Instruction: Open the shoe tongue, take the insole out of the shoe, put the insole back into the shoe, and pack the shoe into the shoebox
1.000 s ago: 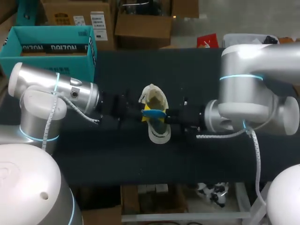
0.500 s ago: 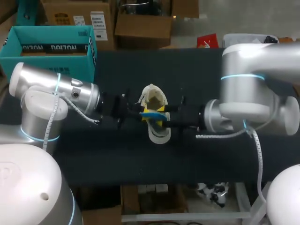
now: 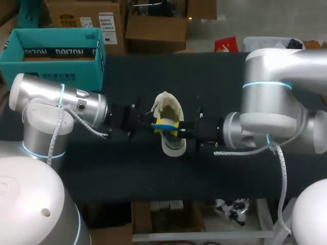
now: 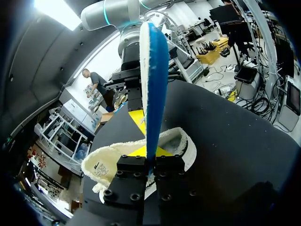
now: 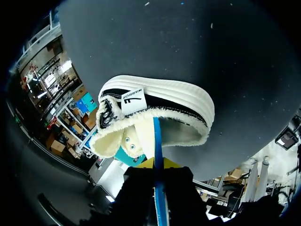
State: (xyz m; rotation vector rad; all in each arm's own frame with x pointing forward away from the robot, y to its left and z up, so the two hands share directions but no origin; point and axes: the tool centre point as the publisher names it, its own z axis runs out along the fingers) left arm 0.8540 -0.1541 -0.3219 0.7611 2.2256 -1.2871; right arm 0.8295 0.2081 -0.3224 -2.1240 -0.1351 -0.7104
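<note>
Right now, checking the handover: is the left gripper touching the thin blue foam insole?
Touching. Left wrist view: the blue insole edge-on, clamped between fingers of the left gripper.

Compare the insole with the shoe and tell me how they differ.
The insole is thin, flat and blue-faced; the shoe is bulky, cream and fleecy. The insole hangs on edge, clamped by the left gripper and right gripper; the shoe rests ungripped on the table. Both are mid-table, insole just above the shoe.
</note>
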